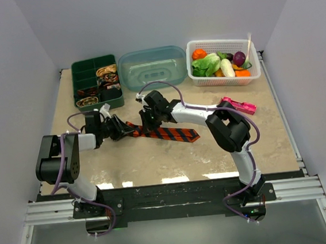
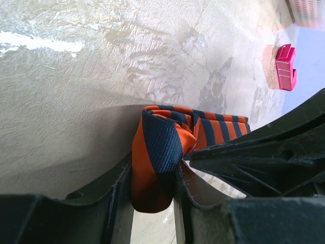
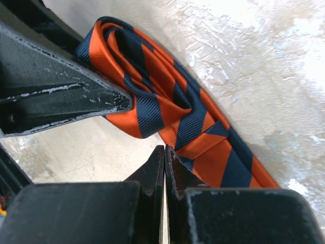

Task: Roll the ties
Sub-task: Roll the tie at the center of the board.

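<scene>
The left pincer [image 2: 152, 179] pinches the rolled end of the orange, dark-striped tie [image 2: 158, 145]. The fabric is bunched between its two fingers, and the fold bulges out past their tips. In the top view this pincer [image 1: 119, 128] lies low over the bench [image 1: 155, 163], pointing right, at the tie's left end.

The right pincer [image 3: 164, 152] is pressed together with nothing between its fingers. Its tips sit just beside the tie [image 3: 152, 76], which shows a loose coil of a few turns. The dark bar against the coil's upper left is probably a finger of the left pincer. From above, the right pincer [image 1: 149, 120] comes down on the tie just right of the left one.

The rest of the tie [image 1: 173, 134] runs flat across the bench to the right, ending in a point near mid-bench.

A pink gadget [image 1: 238, 105] lies farther right. At the back stand a green tray [image 1: 83, 69] with coiled ties [image 1: 107, 74] in some compartments, a clear tub [image 1: 153, 67], and a white basket [image 1: 226, 80] of toy vegetables [image 1: 206, 65].
</scene>
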Robot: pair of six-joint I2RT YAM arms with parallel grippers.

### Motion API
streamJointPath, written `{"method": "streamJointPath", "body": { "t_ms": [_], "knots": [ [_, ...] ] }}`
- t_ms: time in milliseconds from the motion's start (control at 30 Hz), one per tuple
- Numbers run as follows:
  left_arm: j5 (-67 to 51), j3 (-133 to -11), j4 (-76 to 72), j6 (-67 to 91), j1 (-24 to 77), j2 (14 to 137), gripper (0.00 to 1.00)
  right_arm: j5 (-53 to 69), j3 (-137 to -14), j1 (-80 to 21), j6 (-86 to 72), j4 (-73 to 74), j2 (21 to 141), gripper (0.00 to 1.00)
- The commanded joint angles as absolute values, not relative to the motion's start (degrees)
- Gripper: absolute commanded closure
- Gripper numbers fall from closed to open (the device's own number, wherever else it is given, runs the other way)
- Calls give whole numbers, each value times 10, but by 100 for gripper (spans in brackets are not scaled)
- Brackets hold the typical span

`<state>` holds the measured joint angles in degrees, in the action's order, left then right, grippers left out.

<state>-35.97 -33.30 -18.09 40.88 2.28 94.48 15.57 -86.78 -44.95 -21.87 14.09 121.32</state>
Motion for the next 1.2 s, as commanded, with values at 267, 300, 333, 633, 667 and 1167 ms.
{"method": "streamJointPath", "body": {
  "t_ms": [267, 300, 333, 633, 667, 1167],
  "knots": [
    [-401, -344, -240, 429, 18, 940, 100, 103, -860, -448, -194, 171, 1221, 100],
    [-401, -345, -242, 431, 18, 940, 97, 107, -856, -450, -192, 171, 1220, 100],
    [-401, -345, -243, 432, 18, 940, 96, 115, -854, -451, -193, 171, 1221, 100],
    [-388, -338, -271, 446, 18, 960, 75, 150, -844, -461, -186, 171, 1224, 100],
    [-387, -337, -272, 448, 18, 962, 74, 154, -844, -461, -185, 170, 1225, 100],
    [-337, -376, -162, 394, 23, 936, 100, 152, -877, -458, -221, 132, 1179, 100]
  ]
}}
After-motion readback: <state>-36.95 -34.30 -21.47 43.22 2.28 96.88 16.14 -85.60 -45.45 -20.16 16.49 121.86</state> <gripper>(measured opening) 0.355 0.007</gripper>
